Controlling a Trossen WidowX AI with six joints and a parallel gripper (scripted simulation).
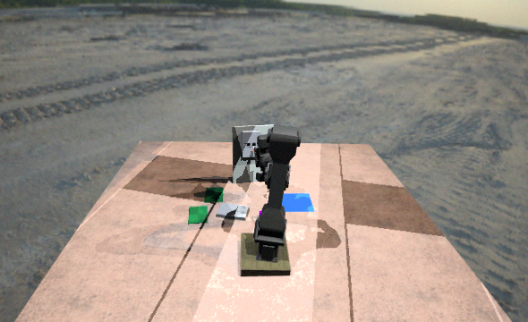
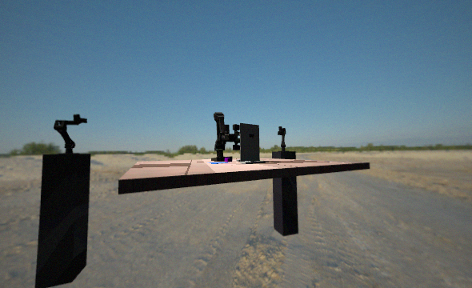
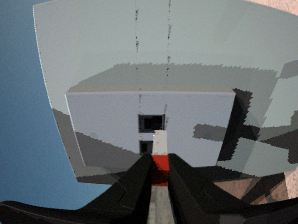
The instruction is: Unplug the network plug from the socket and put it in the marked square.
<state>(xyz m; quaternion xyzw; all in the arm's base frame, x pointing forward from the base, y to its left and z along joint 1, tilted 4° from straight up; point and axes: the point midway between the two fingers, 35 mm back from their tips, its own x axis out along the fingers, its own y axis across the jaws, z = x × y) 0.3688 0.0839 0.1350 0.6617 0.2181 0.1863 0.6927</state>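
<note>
Plug point(image 3: 160, 160) half-hidden between gripper point(image 3: 158, 171) fingers

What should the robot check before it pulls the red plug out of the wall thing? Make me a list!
1. Gripper shut on the red plug: ok.
2. Plug still at the socket on the upright panel: ok, it sits right against the socket block.
3. Thin tab pressed down: cannot tell, the fingers hide it.
4. Gripper lined up straight with the socket: ok in the wrist view.
5. Blue square on the table free of things: ok.
</note>
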